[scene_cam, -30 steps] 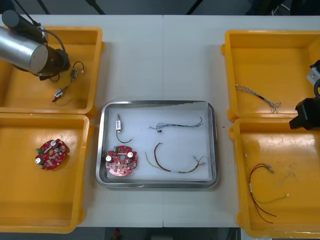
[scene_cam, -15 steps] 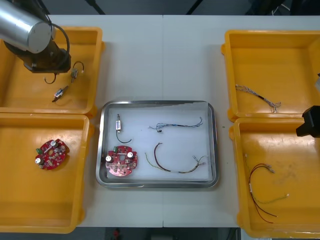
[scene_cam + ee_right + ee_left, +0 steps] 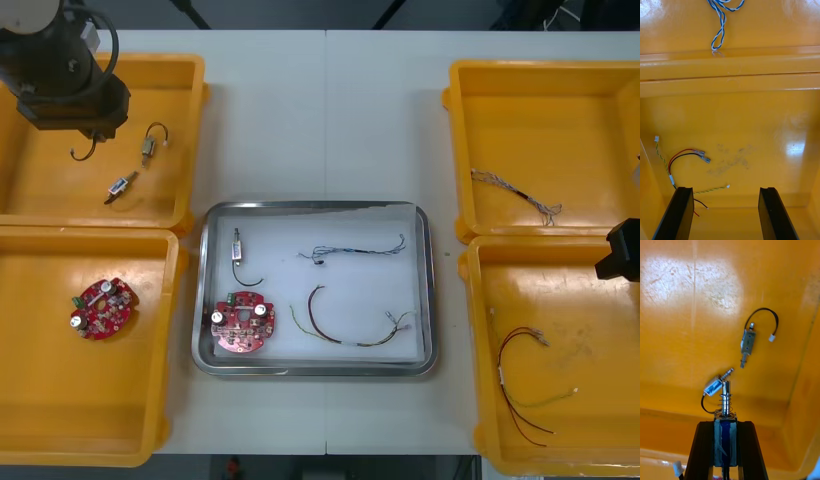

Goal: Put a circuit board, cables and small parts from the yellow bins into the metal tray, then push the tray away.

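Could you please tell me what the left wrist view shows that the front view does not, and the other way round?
Left wrist view: the left claw shut on a held part, spring and pin showing. Front view: the tray with a board, two cables and a small part; another board in the near left bin; the right arm by the right bins. Both: two loose parts in the far left bin.

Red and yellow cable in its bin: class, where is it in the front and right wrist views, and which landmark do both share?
Front view: red and yellow cable in the near right yellow bin.
Right wrist view: the cable just beyond one finger of the open right gripper.
Shared landmark: twisted blue and white cable in the next bin.
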Robot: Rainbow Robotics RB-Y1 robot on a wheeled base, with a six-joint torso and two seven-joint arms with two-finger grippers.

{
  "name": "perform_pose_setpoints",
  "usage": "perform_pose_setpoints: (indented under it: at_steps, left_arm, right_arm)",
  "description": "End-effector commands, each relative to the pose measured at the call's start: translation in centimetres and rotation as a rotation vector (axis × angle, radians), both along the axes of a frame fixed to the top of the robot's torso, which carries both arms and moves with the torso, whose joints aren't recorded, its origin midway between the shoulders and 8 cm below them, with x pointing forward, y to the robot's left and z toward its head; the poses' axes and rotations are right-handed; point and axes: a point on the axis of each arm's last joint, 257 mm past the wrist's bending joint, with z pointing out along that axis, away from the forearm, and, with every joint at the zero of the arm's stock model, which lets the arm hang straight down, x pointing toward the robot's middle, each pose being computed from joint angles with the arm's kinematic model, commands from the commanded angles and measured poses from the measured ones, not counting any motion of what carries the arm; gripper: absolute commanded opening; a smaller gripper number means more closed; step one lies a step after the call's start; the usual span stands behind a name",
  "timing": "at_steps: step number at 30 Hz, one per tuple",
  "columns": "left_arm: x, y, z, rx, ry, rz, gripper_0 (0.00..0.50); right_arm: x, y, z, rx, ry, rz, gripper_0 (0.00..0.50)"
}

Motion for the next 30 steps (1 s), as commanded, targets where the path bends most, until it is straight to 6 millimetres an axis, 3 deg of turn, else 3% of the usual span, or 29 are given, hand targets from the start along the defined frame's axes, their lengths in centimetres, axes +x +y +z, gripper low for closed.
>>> perform_pose_setpoints:
  at_steps: [1, 7, 17, 27, 30]
  left_arm:
    - [-0.5, 0.0, 5.8, 0.008, -0.061, -0.049, 0.000]
    - [-2.1, -2.4, 6.1, -0.055, -0.034, -0.088, 0.000]
    - [-5.1, -8.3, 5.1, -0.149, -0.013, -0.149, 0.000]
    - [-7.9, -12.9, 1.8, -0.173, -0.026, -0.195, 0.000]
    - [-8.7, -14.4, 0.0, -0.186, -0.042, -0.215, 0.000]
  right_arm:
    - [0.0, -1.8, 1.6, -0.043, -0.034, -0.032, 0.500]
    - [0.0, -1.8, 1.6, -0.043, -0.034, -0.032, 0.500]
    - [0.0, -1.8, 1.6, -0.043, -0.034, -0.032, 0.500]
    - [0.0, -1.8, 1.6, -0.043, -0.034, -0.032, 0.500]
    - [0.0, -1.8, 1.6, -0.043, -0.034, -0.032, 0.500]
